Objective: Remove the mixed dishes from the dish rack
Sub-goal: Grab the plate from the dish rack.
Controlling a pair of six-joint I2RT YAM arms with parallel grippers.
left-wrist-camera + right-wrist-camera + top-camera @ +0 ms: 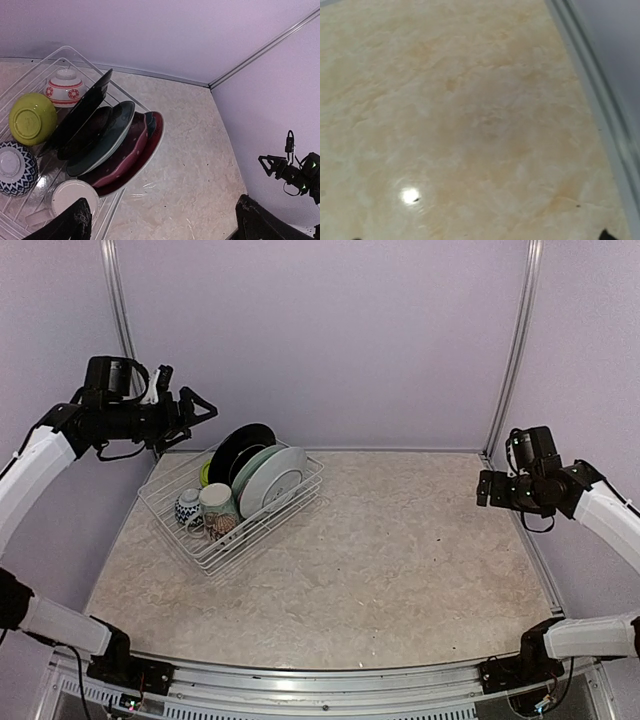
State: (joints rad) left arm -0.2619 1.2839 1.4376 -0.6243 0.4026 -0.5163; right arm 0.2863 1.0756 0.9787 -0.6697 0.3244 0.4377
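The white wire dish rack stands at the table's back left, with several plates on edge: a black-rimmed one behind, a white one in front. A cream mug, a blue-white bowl and a lime green bowl sit beside them. My left gripper is open and empty, high above the rack's back left corner. The left wrist view shows the rack, the lime bowl, a red-white bowl, a pink dotted plate and a red plate. My right gripper is open and empty, above the right side.
Lilac walls close the back and sides, with a metal rail at the back right corner. The marbled tabletop stretches right of the rack. The right wrist view shows tabletop, its grey edge strip and part of a wall.
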